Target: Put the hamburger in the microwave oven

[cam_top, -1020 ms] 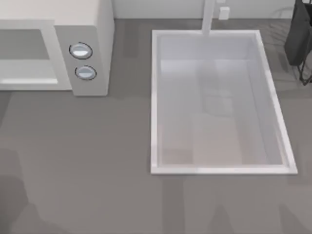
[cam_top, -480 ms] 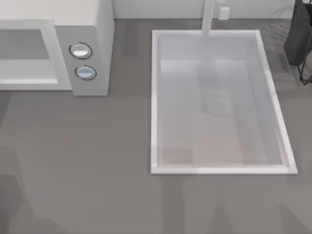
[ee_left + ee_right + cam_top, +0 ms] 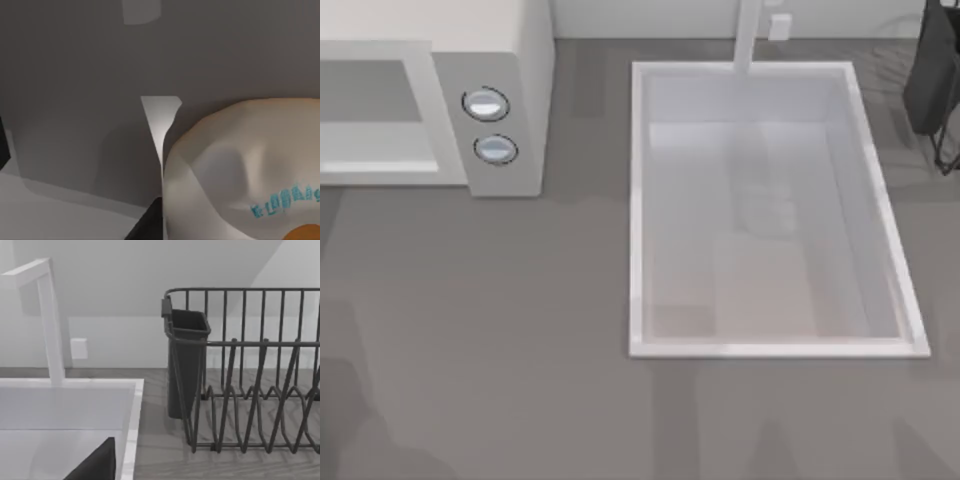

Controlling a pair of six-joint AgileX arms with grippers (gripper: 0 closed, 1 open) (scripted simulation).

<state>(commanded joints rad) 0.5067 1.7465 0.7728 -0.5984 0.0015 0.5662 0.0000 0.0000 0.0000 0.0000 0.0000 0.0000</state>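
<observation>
Looming close under my left wrist camera, the hamburger shows a pale cream, dimpled bun with turquoise lettering and an orange-brown patch; my grip on it cannot be judged.

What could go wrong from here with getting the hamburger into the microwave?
1. In the left wrist view the hamburger sits very close to the camera, with a dark finger at its edge; how firmly it is held cannot be told, so it might slip.
2. The microwave cavity opening is bounded by the knob panel; a wide approach could bump it.
</observation>
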